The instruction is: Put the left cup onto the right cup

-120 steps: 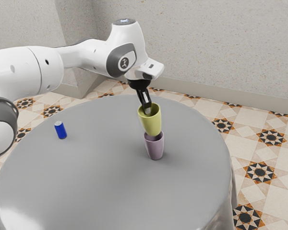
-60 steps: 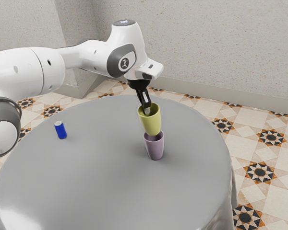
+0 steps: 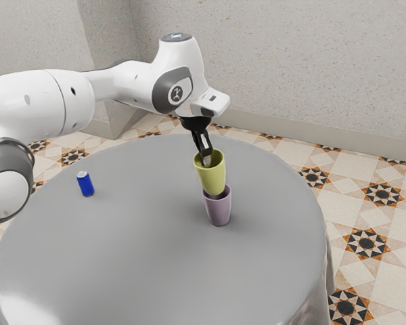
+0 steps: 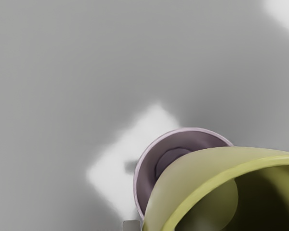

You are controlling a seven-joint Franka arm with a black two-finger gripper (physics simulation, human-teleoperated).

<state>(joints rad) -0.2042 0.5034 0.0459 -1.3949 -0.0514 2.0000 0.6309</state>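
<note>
Yellow-green cup [image 3: 210,174] atop purple cup [image 3: 217,208]

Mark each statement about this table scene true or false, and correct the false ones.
1. The yellow-green cup is above the purple cup, its base at that cup's mouth. True.
2. The tool grips the purple cup. False: it pinches the yellow-green cup's rim.
3. A blue can stands upright on the table. True.
4. The blue can touches the cups. False: it stands well apart from them, toward the exterior view's left.
5. The purple cup lies on its side. False: it stands upright.
</note>
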